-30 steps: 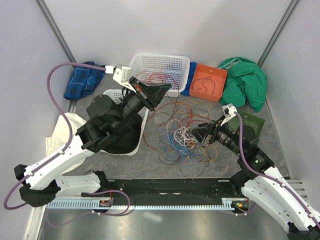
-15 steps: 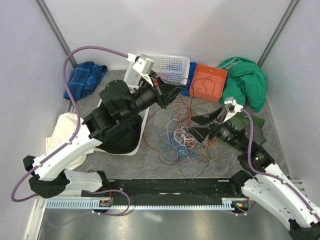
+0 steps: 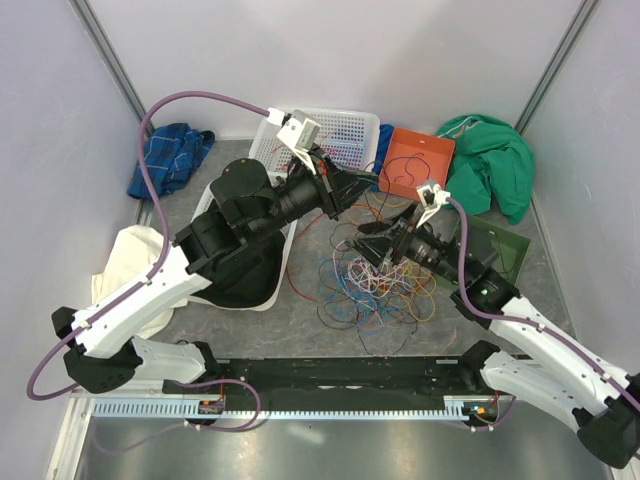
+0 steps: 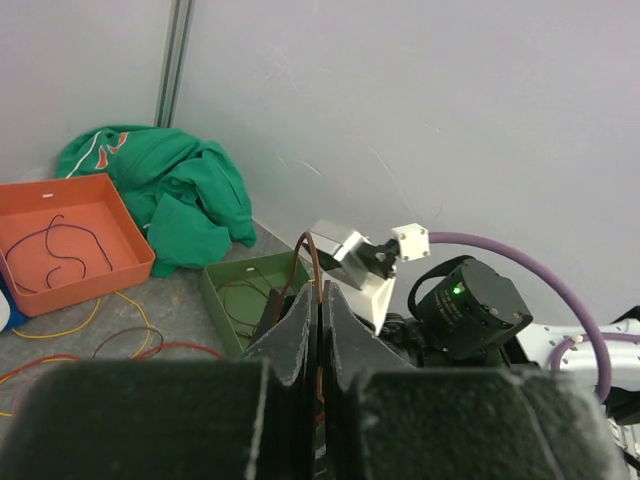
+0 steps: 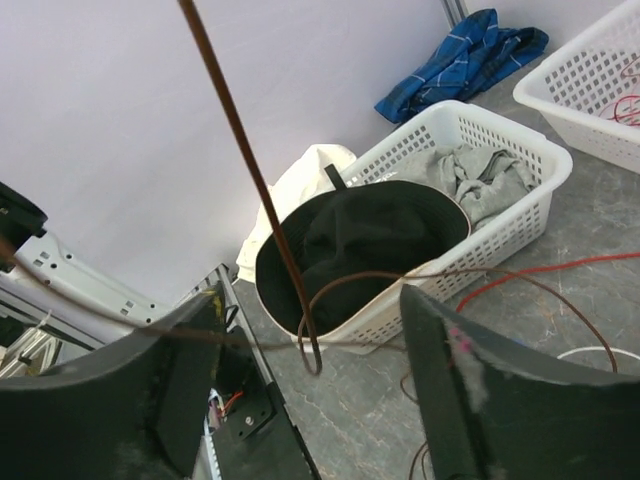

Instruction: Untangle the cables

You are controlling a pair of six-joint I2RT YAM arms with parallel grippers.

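Cables (image 3: 372,278) lie tangled on the table, toward 4 o'clock from its middle. At 12 o'clock of the heap my left gripper (image 3: 368,184) is clamped on a brown strand (image 4: 308,245). My right gripper (image 5: 310,390) hovers over the heap, fingers apart.

The tabletop (image 3: 300,320) looks like matt, mottled grey stone; the far basket (image 3: 330,125) is white perforated plastic, the orange tray (image 3: 425,137) smooth plastic. Crumpled green cloth (image 3: 490,160) and blue checked cloth (image 3: 168,158) look soft, matt. The cables (image 3: 375,275) have glossy plastic sheaths
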